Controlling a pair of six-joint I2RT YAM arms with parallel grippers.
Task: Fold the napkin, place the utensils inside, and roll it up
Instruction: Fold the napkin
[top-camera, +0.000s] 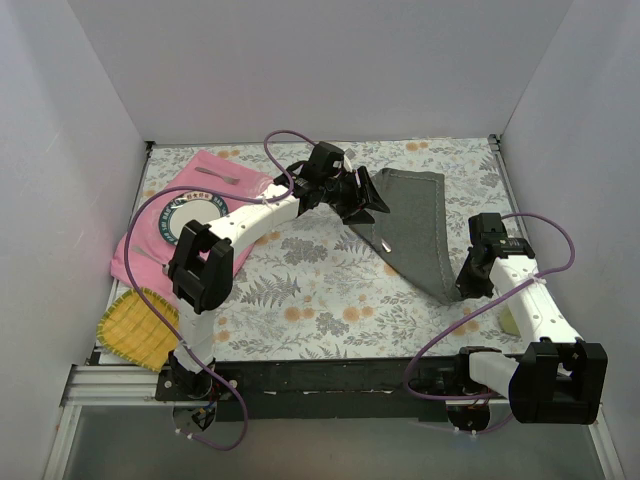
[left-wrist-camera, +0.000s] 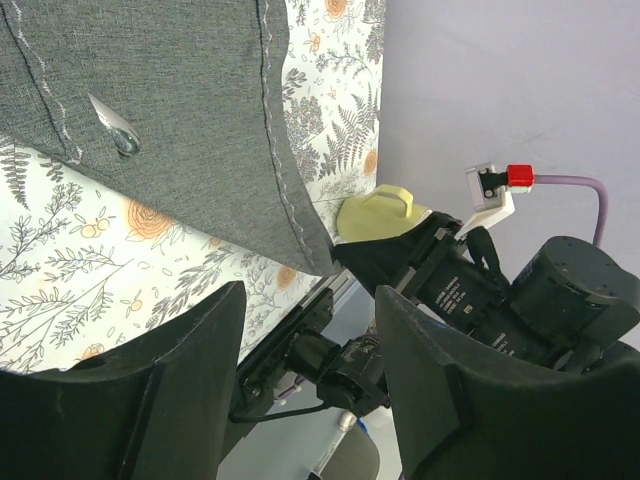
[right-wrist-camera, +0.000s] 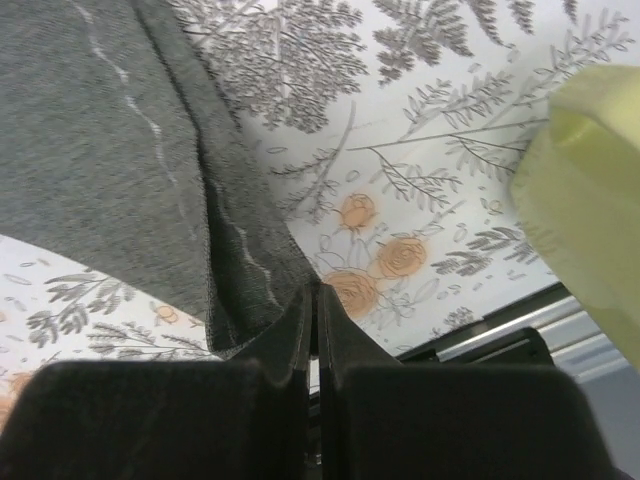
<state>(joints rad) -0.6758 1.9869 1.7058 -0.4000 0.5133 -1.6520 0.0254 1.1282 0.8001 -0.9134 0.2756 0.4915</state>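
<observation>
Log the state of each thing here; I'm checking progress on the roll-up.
napkin: folded over, near corner pinched.
utensil: tucked in the napkin, only its tip showing.
left pincer: open, empty.
right pincer: shut on the napkin's corner.
pink placemat: spread at the left, round dish on it.

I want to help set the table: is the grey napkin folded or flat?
Folded. The napkin makes roughly a triangle, with two layers stacked at its near corner.

White arms (top-camera: 255, 215), black joints, black hands (top-camera: 368, 205) — purple cables (top-camera: 285, 132).
</observation>
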